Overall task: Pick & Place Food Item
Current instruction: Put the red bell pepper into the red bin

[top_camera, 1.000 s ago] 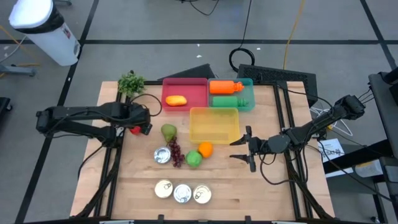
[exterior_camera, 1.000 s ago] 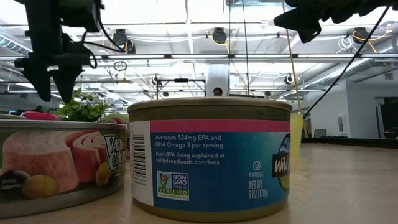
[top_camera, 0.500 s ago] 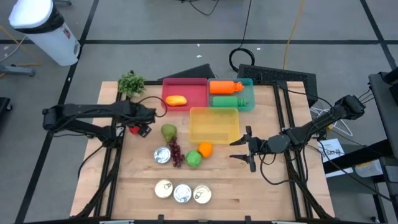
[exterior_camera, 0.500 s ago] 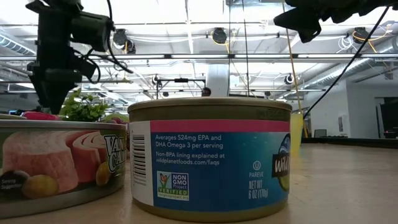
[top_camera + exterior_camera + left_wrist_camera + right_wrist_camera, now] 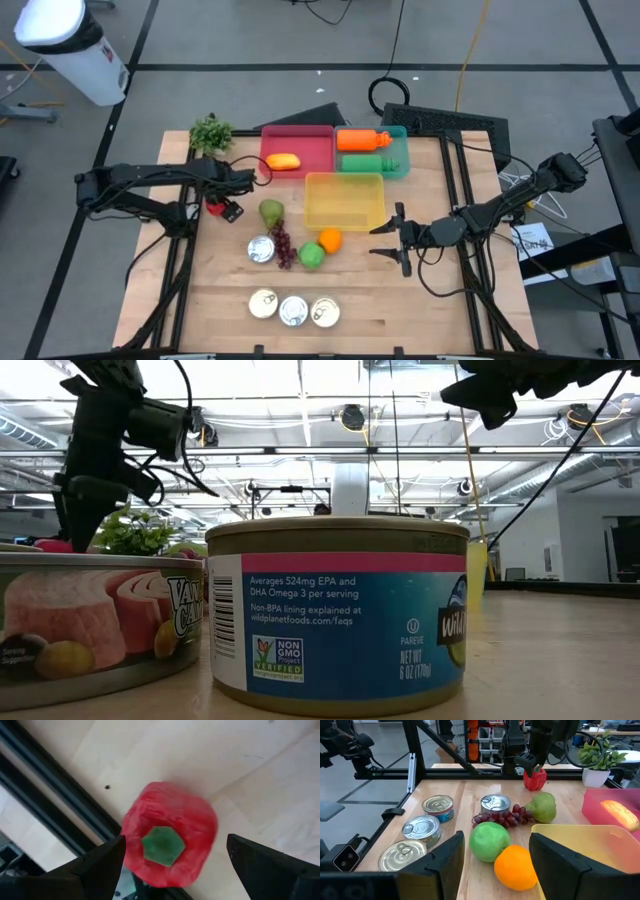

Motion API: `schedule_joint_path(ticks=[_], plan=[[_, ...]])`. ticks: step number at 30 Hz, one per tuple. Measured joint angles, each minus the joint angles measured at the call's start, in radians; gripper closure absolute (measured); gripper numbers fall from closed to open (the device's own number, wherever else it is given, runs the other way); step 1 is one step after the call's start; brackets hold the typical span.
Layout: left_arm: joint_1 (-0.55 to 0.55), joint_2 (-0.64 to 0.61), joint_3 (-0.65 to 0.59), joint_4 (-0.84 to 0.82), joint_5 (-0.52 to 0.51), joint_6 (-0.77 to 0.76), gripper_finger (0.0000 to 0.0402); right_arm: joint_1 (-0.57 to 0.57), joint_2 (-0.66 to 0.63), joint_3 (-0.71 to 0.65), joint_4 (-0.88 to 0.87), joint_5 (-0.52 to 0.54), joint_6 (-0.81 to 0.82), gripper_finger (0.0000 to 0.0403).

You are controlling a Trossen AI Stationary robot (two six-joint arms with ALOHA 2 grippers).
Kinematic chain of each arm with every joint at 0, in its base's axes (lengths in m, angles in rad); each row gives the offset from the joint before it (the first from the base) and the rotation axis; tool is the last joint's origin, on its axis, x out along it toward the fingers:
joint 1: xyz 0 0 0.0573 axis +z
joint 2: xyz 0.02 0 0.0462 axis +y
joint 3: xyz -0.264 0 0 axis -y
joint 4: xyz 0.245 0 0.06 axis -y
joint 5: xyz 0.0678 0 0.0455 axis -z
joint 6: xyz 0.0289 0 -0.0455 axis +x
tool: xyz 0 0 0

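Your left gripper (image 5: 172, 865), jaws spread, hovers over the red pepper (image 5: 170, 837): light, smooth-skinned, best pinched across its shoulders.

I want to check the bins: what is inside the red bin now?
The red bin holds one orange-yellow food item, which the right wrist view also shows lying in it. Nothing else shows on its floor; the underside of the item is hidden.
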Motion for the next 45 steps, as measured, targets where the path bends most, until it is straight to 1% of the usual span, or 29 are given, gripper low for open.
schedule_joint_path(ticks=[8, 14, 24, 27, 30, 35, 36, 40, 43, 45], plan=[[0.006, -0.002, -0.008, -0.035, -0.019, -0.013, 0.0050, 0.000, 0.000, 0.000, 0.000, 0.000, 0.008, 0.0196], [0.006, -0.002, -0.080, 0.055, -0.035, 0.026, 0.0050, 0.000, 0.000, 0.000, 0.000, 0.000, 0.008, 0.0195], [0.002, -0.002, -0.079, 0.064, -0.029, 0.033, 0.0050, 0.000, 0.000, 0.000, 0.001, 0.000, 0.008, 0.0195], [0.002, -0.002, -0.079, 0.070, -0.012, 0.045, 0.0052, 0.000, 0.000, 0.000, 0.001, 0.000, 0.008, 0.0195], [0.002, -0.002, -0.078, 0.095, 0.013, 0.052, 0.0072, 0.000, 0.000, 0.000, 0.001, 0.000, 0.008, 0.0195], [0.002, -0.004, -0.074, 0.162, 0.095, 0.039, 0.0133, 0.000, 0.000, 0.000, 0.001, 0.000, 0.008, 0.0195], [0.002, -0.004, -0.074, 0.169, 0.098, 0.031, 0.0137, 0.000, 0.000, 0.000, 0.001, 0.000, 0.008, 0.0195], [0.002, -0.004, -0.074, 0.178, 0.086, -0.006, 0.0137, 0.000, 0.000, 0.000, 0.001, 0.000, 0.008, 0.0195], [0.003, -0.004, -0.075, 0.197, 0.065, 0.025, 0.0110, 0.000, 0.000, 0.000, 0.001, 0.000, 0.008, 0.0195], [0.002, -0.004, -0.075, 0.204, 0.051, 0.017, 0.0096, 0.000, 0.000, 0.000, 0.001, 0.000, 0.008, 0.0195]])
